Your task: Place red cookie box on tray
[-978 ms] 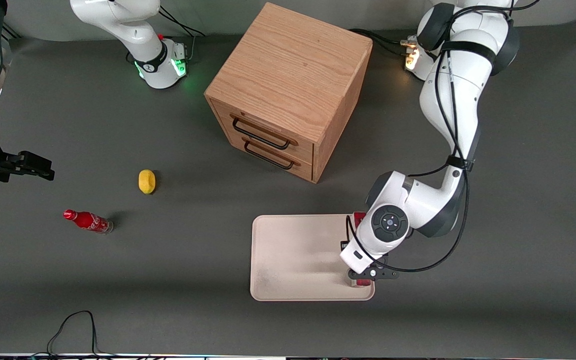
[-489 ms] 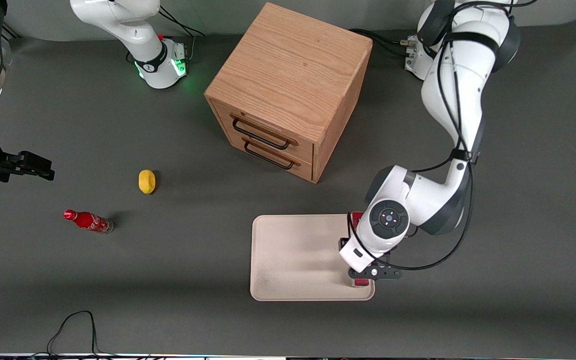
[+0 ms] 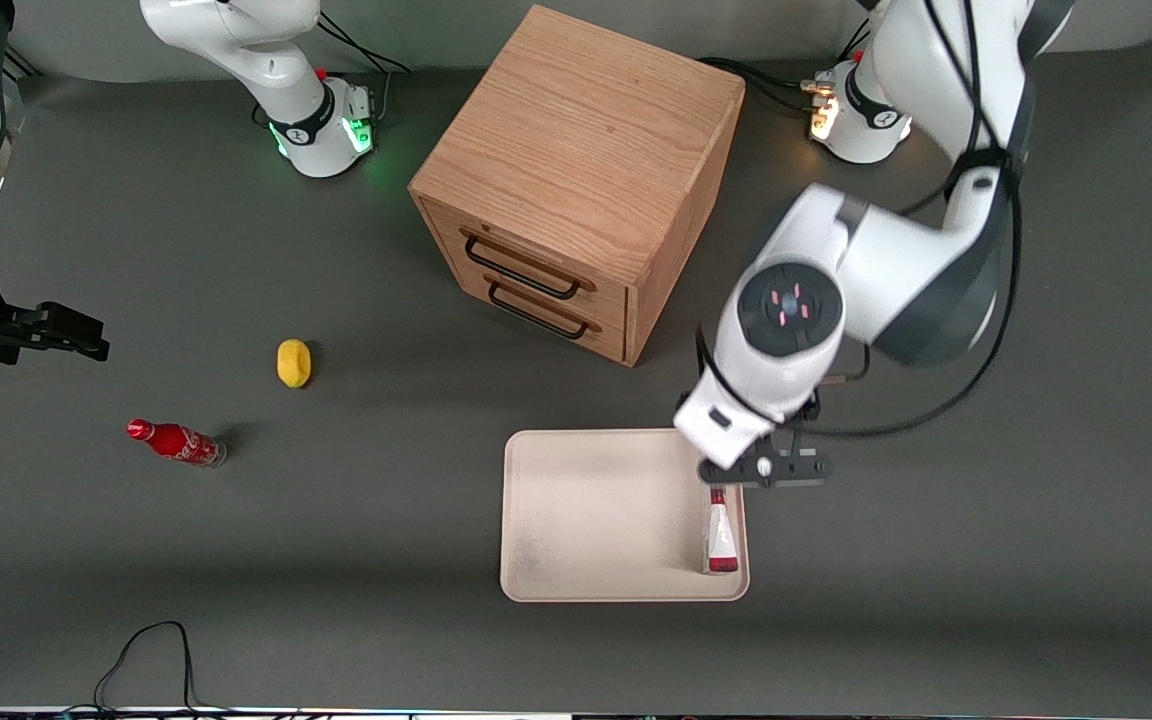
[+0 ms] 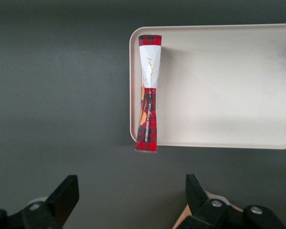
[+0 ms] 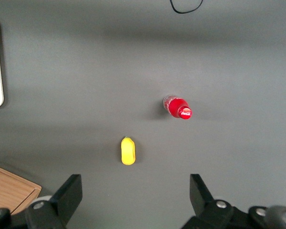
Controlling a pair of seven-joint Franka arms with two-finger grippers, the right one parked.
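So the box (image 4: 148,93) is sitting along the tray (image 4: 229,86) edge toward the working arm's end, standing on its thin side, and from the wrist camera one end looks like it pokes out over the rim. Its long axis runs toward and away from the front camera, parallel to that short tray edge. The end effector (image 4: 128,200) is up above it, well clear, roughly over the box's end farther from the front camera (image 3: 719,530). Fingers (image 4: 66,195) are spread wide with nothing between them, not touching anything. I'd call this basically done, box looks released on the tray (image 3: 596,520). Only worry is it's so close to the rim, a nudge could tip it off, so I'd just pull straight up
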